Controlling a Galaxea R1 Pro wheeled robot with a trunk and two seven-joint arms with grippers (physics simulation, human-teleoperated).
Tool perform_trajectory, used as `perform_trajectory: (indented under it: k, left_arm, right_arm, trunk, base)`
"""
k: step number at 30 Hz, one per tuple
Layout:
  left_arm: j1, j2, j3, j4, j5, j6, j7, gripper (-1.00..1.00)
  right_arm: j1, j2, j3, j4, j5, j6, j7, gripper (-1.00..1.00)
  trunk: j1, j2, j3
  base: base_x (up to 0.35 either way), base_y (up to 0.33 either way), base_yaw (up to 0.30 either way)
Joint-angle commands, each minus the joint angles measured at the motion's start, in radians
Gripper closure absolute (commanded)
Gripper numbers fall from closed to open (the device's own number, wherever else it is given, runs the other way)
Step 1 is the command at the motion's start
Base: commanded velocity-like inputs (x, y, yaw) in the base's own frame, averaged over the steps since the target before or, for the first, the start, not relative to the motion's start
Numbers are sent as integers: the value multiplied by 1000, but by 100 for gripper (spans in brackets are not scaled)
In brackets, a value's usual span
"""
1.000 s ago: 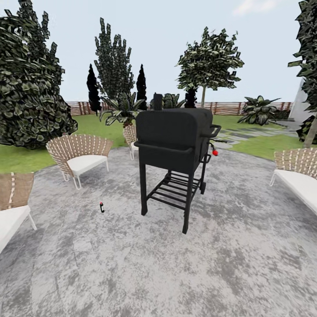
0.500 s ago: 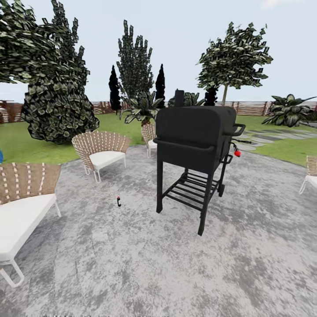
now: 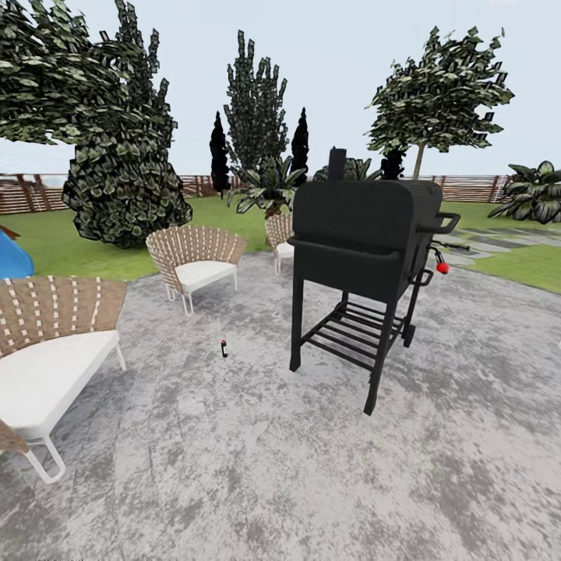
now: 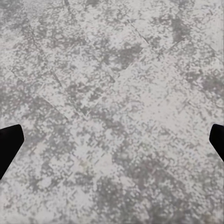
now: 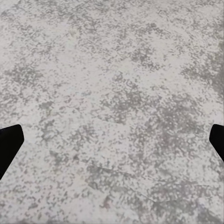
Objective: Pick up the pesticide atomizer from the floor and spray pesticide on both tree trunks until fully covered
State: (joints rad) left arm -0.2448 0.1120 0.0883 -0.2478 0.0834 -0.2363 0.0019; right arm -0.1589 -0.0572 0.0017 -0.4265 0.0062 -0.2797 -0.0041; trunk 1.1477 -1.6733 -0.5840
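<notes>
Patio of mottled grey stone, bordered by lawn and a slatted fence. The atomizer — a small dark bottle with a red top — stands upright on the patio, left of the black grill and well apart from it. Three wicker chairs noted: one at near left, one behind the atomizer, one partly hidden behind the grill. One tree with a pale bare trunk stands beyond the grill near the fence; a second leafy crown shows at upper left, trunk not visible.

Left gripper: fingertips at opposite edges of the wrist view, spread wide, nothing between them, stone beneath. Right gripper: same — spread wide, holding nothing.
</notes>
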Motion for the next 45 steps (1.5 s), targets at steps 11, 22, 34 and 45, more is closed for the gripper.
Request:
perform_trajectory:
  k: [11, 22, 34, 45]
  left_arm:
    - [-1, 0, -1, 1, 8, -3, 0, -100]
    - [-1, 0, -1, 1, 8, -3, 0, -100]
    - [-1, 0, -2, 1, 7, -3, 0, -100]
    - [-1, 0, -2, 1, 7, -3, 0, -100]
  right_arm:
    - [-1, -3, 1, 9, 1, -4, 0, -100]
    - [-1, -1, 1, 8, 0, -4, 0, -100]
    - [-1, 0, 1, 9, 0, -6, 0, -100]
    - [-1, 0, 1, 9, 0, -6, 0, -100]
  trunk:
    - [42, -78, -36]
    - [84, -155, -70]
    - [130, -239, -108]
    - [173, -316, -142]
  base:
    - [0, 0, 1]
    - [0, 0, 0]
    - [0, 0, 0]
    - [0, 0, 0]
